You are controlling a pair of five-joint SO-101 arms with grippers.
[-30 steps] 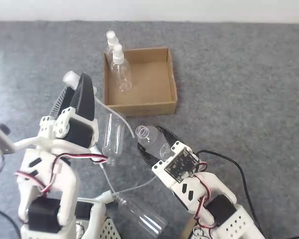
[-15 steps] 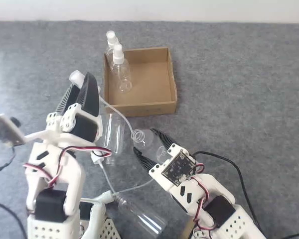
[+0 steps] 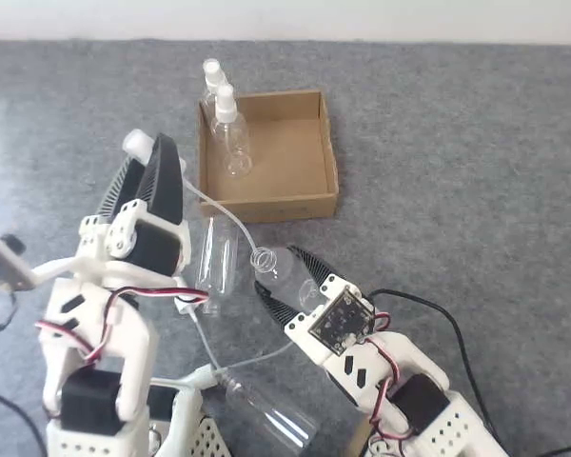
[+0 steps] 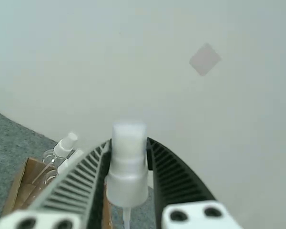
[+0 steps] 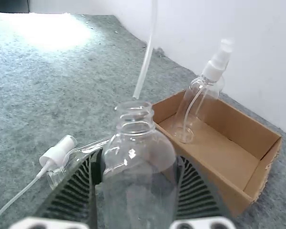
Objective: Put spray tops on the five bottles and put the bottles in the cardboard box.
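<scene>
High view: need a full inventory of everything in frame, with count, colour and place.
cardboard box: 1, brown, open, far middle of the table.
capped bottles: 2, clear with white spray tops, upright at the box's far left corner.
lying bottles: 2, clear, no tops; one between the arms, one at the near edge.
loose spray tops: 2, white with tubes, on the table by the lying bottles; the second is nearer.
held bottle: 1, clear, open mouth.
held spray top: 1, white, its tube reaching toward the held bottle's mouth.
table: 1, grey, felt-like.
left gripper: black fingers, shut on the held spray top.
right gripper: black fingers, shut on the held bottle.
</scene>
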